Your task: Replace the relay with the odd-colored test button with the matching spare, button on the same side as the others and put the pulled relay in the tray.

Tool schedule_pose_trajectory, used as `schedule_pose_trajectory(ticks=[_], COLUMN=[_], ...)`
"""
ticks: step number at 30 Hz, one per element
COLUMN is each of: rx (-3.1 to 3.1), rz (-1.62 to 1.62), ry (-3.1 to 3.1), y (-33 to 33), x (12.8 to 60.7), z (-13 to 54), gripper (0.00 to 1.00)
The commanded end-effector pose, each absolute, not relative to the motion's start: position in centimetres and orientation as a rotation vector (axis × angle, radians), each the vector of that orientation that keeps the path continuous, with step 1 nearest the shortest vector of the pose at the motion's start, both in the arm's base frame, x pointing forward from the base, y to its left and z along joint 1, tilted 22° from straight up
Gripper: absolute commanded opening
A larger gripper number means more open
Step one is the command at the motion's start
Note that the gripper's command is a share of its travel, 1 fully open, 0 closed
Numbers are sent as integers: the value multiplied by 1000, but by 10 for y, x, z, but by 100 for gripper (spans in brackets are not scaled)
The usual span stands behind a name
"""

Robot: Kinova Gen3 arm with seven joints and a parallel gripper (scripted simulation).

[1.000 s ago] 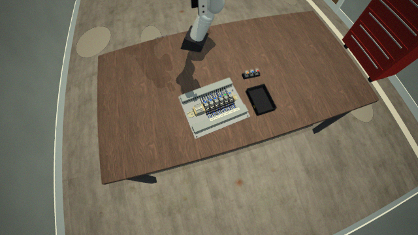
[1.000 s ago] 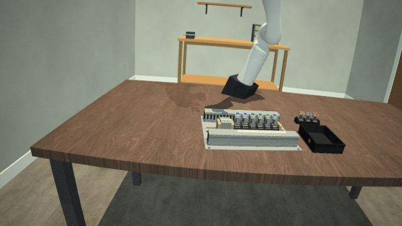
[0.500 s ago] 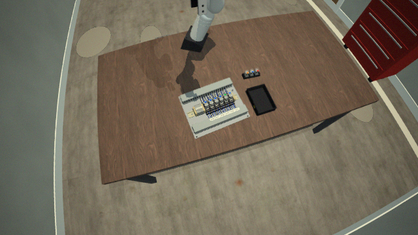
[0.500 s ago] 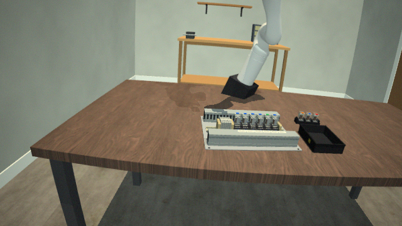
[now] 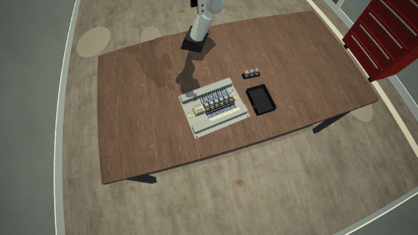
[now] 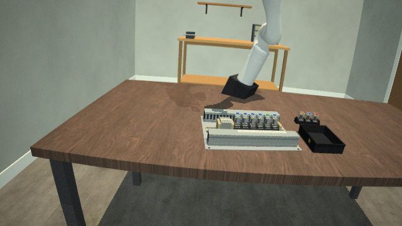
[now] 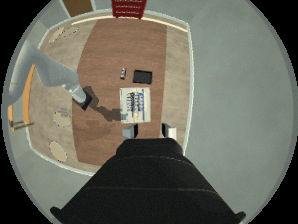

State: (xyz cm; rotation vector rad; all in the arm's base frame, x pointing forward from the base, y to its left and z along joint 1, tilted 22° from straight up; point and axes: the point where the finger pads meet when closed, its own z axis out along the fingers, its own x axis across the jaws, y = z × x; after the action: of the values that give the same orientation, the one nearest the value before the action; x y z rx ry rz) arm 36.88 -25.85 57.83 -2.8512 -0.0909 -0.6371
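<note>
From the exterior view, nearest us on the table [image 6: 125, 132] sits the grey panel [image 6: 251, 138], its row of relays [image 6: 255, 120] blue-buttoned except one green-buttoned relay [image 6: 267, 118]. At three o'clock of it lies the black tray [image 6: 323, 139]; just beyond, at twelve o'clock of the tray, stands the holder of spares [image 6: 307, 117]. Our gripper [image 7: 149, 129] hangs high overhead, spread wide, holding nothing.

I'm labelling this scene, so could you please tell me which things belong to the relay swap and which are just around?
Job:
green-button relay
blue-button relays
spares holder
tray
open gripper

Just around:
red drawer cabinet
wooden shelf unit
</note>
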Motion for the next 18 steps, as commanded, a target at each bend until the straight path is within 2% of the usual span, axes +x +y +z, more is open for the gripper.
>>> schedule_pose_trajectory(ticks=[1,5,6,18], rx=[-2818,-2811,-2851,-2819], rz=[-371,-330,-619,-372], ry=[-154,-164,-95,-154], y=[-259,-259,-259,-260], x=[368,368,368,368], z=[580,580,579,580], gripper=[100,100,100,100])
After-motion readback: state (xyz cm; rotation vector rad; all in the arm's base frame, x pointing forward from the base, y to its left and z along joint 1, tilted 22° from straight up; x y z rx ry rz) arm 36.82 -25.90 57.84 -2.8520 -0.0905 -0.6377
